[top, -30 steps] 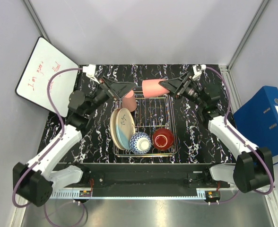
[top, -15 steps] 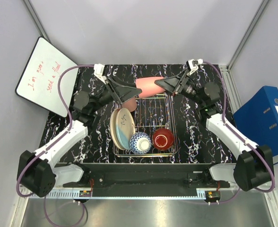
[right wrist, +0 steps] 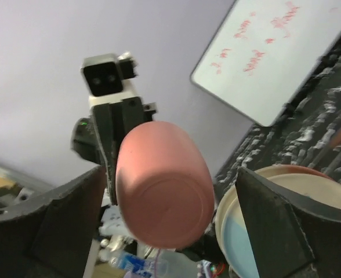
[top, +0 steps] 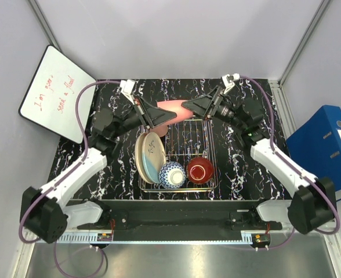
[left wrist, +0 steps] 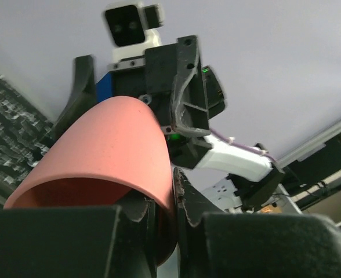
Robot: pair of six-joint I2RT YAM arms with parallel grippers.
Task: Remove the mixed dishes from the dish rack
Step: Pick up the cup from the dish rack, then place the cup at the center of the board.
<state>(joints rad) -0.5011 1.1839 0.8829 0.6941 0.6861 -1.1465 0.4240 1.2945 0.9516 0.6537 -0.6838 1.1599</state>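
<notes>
A salmon-pink cup point(top: 171, 108) hangs on its side above the back of the dish rack point(top: 208, 152). My left gripper point(top: 167, 115) is shut on its rim wall, one finger inside and one outside point(left wrist: 189, 200). My right gripper point(top: 190, 105) stands open around the cup's base point(right wrist: 164, 202), with its fingers point(right wrist: 275, 231) clear of the base on both sides. In the rack stand two cream plates point(top: 147, 156), a blue-white bowl point(top: 172, 174) and a red bowl point(top: 199, 169). A second pink cup point(top: 158, 131) shows partly under the left gripper.
A whiteboard point(top: 51, 92) leans at the back left, off the black marbled table point(top: 240, 168). A blue binder point(top: 324, 150) stands at the right beyond the table's edge. Grey walls close in the back.
The held cup has travelled left. My left gripper has shut on its rim, and my right gripper has opened and let go of its base.
</notes>
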